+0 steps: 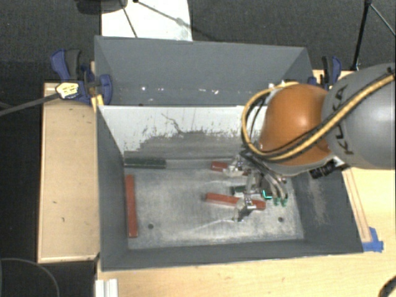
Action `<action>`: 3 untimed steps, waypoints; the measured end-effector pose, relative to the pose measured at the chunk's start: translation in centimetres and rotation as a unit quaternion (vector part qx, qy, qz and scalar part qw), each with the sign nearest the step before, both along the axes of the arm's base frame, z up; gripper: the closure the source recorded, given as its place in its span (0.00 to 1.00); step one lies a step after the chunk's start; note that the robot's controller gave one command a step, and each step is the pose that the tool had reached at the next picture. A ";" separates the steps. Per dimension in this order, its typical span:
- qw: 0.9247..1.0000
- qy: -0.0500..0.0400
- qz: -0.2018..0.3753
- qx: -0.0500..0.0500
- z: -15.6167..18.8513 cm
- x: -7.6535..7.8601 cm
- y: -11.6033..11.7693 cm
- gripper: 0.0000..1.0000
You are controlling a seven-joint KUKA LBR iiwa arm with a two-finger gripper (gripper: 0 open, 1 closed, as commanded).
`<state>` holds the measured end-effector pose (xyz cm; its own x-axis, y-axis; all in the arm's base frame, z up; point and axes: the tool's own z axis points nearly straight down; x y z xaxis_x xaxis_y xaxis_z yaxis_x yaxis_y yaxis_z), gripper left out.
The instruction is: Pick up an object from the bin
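Toward the right of the bin [173, 218], the gripper [246, 208] sat low over the right end of a flat red bar [218, 198]; whether it was clenched or released could not be told.

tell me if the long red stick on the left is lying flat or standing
Lying flat: the long red stick stretches full length on the bin floor beside the left wall.

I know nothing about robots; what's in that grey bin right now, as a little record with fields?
hand: low in the bin, right of middle
nearest thing: red stick lying flat, one end at the hand
left wall: long red stick
back: dark stick, short red piece
grip: cannot tell
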<state>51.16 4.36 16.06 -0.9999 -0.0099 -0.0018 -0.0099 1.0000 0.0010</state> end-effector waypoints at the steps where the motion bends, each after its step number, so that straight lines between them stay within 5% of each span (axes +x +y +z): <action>1: 0.998 -0.003 -0.058 0.001 -8.6 1.2 -0.7 1.00; 2: 0.998 -0.003 -0.059 0.001 -8.6 1.2 -0.7 1.00; 3: 0.999 -0.004 -0.049 0.001 10.6 3.4 0.0 1.00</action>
